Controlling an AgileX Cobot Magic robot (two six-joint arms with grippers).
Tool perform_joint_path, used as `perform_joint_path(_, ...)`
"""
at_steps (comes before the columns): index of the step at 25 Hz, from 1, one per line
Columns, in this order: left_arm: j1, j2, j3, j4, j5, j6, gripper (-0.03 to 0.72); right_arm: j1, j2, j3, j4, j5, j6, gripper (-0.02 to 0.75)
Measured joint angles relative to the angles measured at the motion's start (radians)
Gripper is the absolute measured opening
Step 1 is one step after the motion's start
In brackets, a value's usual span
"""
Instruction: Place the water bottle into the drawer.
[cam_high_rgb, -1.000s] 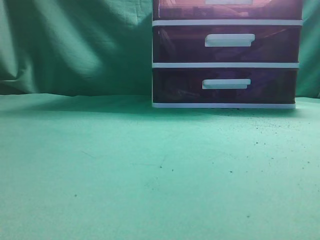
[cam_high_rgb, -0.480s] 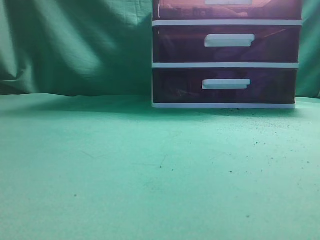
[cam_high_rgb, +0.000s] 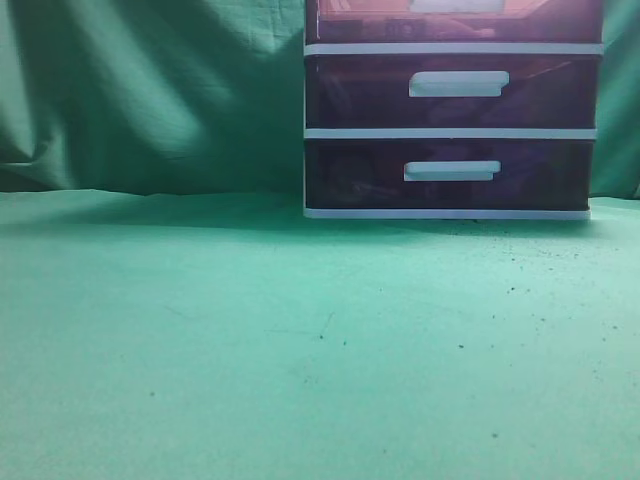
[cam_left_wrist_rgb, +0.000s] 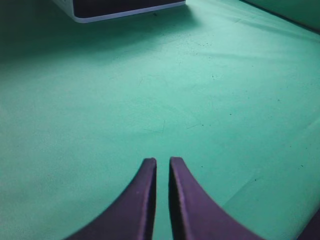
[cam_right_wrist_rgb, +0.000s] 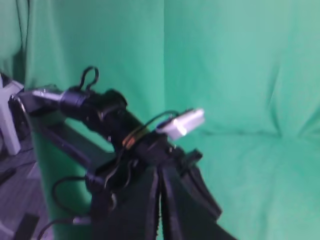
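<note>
Left fingers (cam_left_wrist_rgb: 162, 167): pressed near together, holding nothing, low centre of the left wrist view over the table (cam_left_wrist_rgb: 210, 100).
Right fingers (cam_right_wrist_rgb: 159, 175): pressed together, empty, raised toward the green backdrop.
Water bottle: not seen in any view; position cannot be told.
Drawer (cam_high_rgb: 455, 18): top edge of the exterior view, front only partly in frame; open or shut cannot be told.
Progress: judged undetermined; placement unconfirmed.
Writing: none legible.
</note>
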Motion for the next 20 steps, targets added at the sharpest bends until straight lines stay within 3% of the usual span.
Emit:
perform_joint_path(3,0.000,0.000,0.000,0.002,0.000,0.000,0.056,-0.038,-0.010,0.000,-0.107,0.087,0.130,0.000)
perform_joint_path(7,0.000,0.000,0.000,0.002,0.000,0.000,0.056,-0.123,-0.048,0.004,-0.135,0.142,0.152,0.000)
perform_joint_path(12,0.000,0.000,0.000,0.002,0.000,0.000,0.056,-0.312,-0.119,0.004,-0.186,0.146,0.239,0.000)
perform_joint_path(20,0.000,0.000,0.000,0.002,0.000,0.000,0.056,-0.693,-0.287,0.055,-0.244,0.216,0.346,0.000)
